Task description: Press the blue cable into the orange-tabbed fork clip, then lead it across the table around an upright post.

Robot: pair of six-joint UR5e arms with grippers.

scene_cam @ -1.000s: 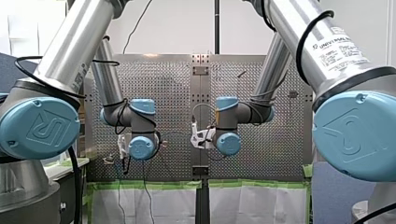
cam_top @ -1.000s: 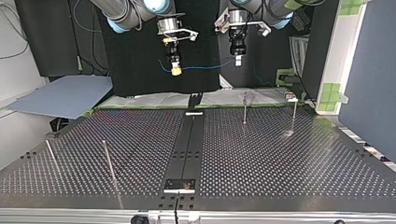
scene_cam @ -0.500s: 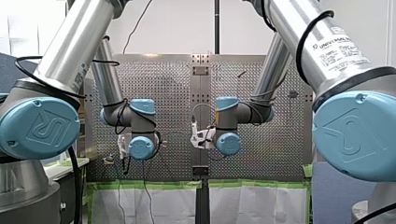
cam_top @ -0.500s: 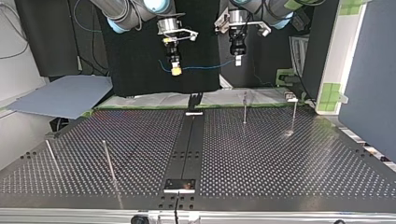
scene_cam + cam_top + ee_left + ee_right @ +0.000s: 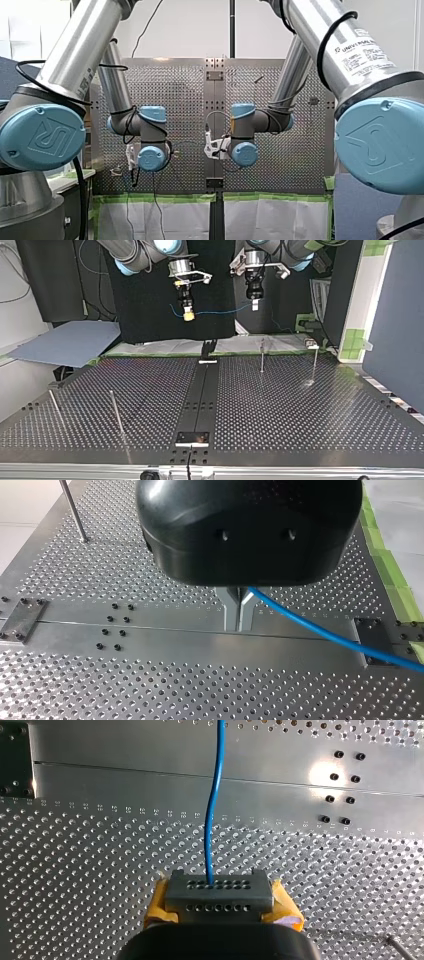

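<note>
1. The thin blue cable [image 5: 220, 312] is held up in the air, strung between the two grippers and well above the perforated metal table [image 5: 300, 410].
2. Left gripper [image 5: 237, 625] – its metal fingers [image 5: 230, 612] are pinched tight on the cable, which is led off sideways from them.
3. Right gripper [image 5: 218, 887] – the cable is clamped between its yellow pads [image 5: 160, 905] and runs straight ahead.
4. Slim upright metal posts [image 5: 261, 356] are seen standing on the table, none touched by the cable.

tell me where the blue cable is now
In the top view the blue cable hangs in the air over the far edge of the table, strung between my right end effector at the view's left and my left end effector.
</note>
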